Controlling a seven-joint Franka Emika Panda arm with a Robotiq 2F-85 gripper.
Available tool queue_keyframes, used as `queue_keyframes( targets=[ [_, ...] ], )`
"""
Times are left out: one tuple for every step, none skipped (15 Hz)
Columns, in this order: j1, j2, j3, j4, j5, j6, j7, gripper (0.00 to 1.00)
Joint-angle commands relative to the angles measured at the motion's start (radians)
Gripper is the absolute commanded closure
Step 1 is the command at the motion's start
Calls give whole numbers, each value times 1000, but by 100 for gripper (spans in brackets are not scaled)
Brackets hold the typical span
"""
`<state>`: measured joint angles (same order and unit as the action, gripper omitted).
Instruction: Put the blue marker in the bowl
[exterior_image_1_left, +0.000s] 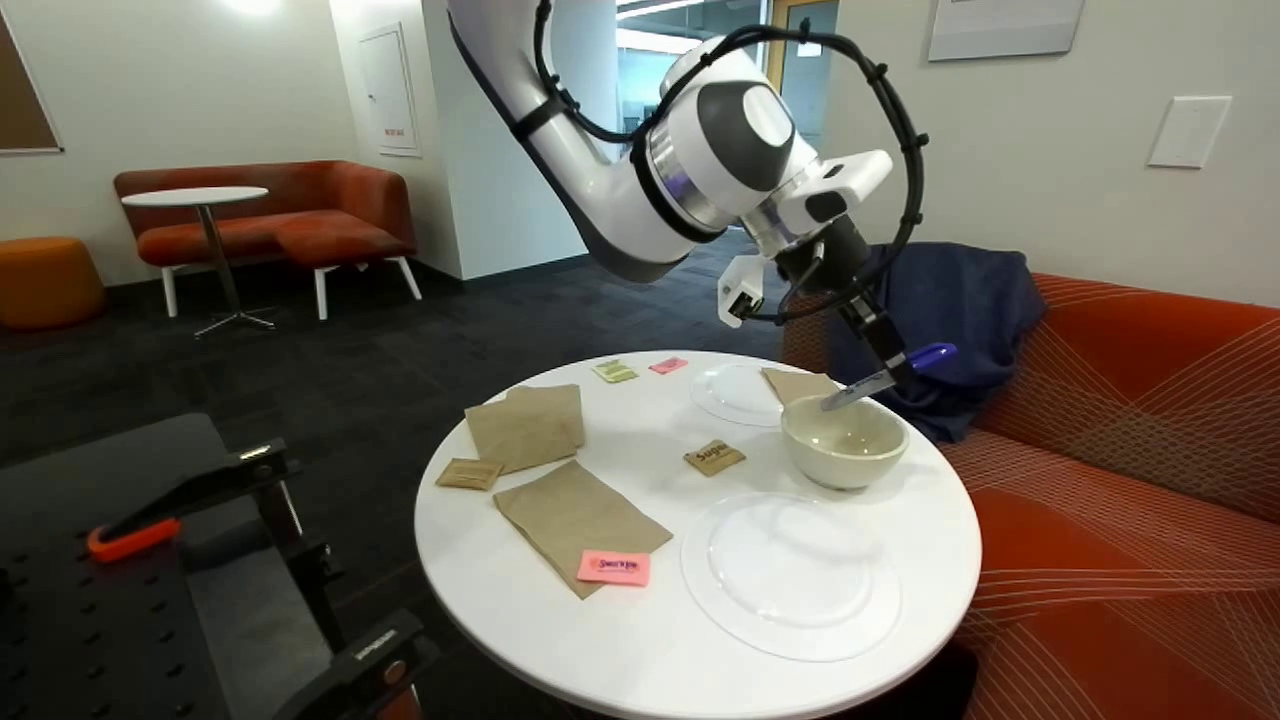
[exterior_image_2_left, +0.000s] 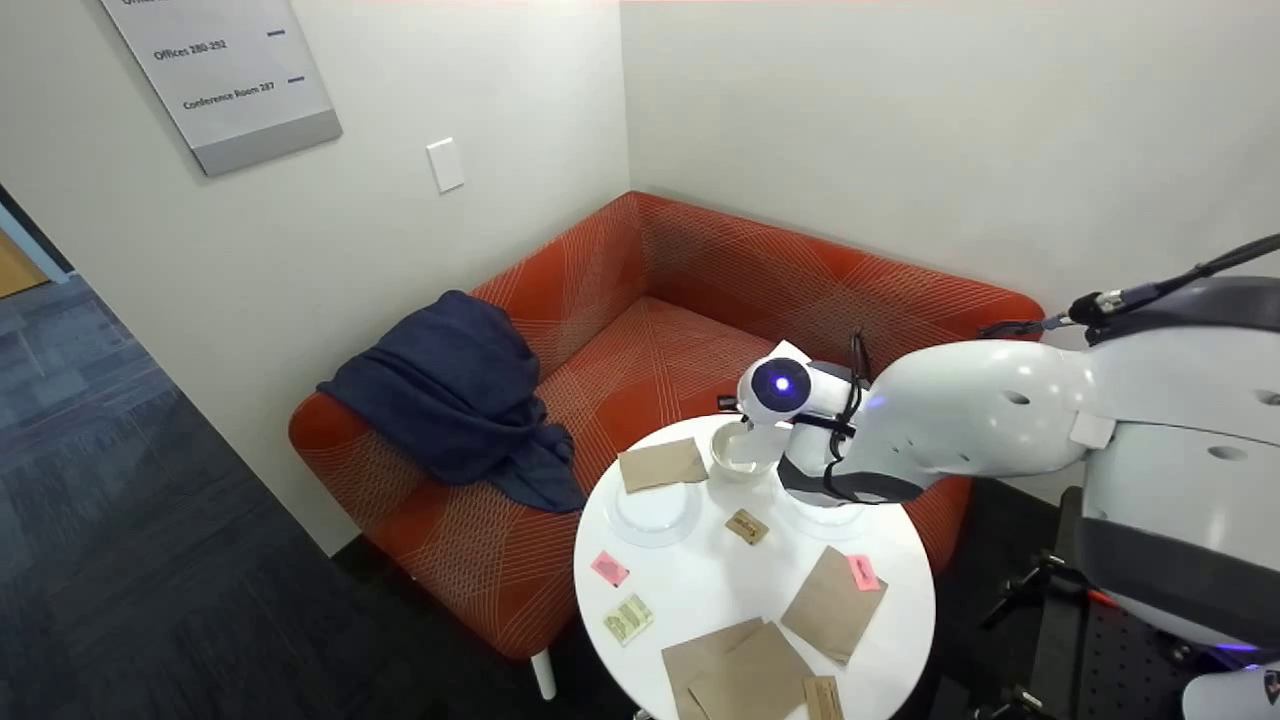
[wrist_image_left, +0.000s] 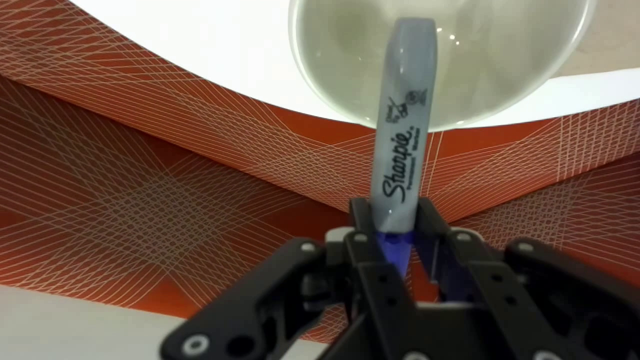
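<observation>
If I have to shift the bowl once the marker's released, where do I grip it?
I'd take the bowl by its rim, from above, on the side facing the red couch, with one jaw inside and one outside. Its raised sides offer an edge to pinch, whereas the wide round body may not fit the jaws, and that stretch lies nearest the gripper.

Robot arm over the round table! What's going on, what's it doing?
The robot arm is pinching a blue marker in its tool. The marker's grey end sticks out over the cream bowl, which stands on the round white table. The marker isn't let go yet; probably it goes into the bowl next.
</observation>
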<state>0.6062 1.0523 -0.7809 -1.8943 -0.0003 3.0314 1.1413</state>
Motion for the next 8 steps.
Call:
queue_keyframes(
  targets=[
    [24,67,-27,39,52,27,6,94],
    [26,78,-27,47,62,26,6,94],
    [27,87,-27,55,69,27,5,94],
    [28,96,-26,62,76,27,5,94],
    [29,102,-26,67,82,27,3,94],
    [30,108,-26,72,87,25,2,49],
    [33,112,-28,73,90,24,0,47],
    [36,115,-29,75,93,26,1,42]
  ],
)
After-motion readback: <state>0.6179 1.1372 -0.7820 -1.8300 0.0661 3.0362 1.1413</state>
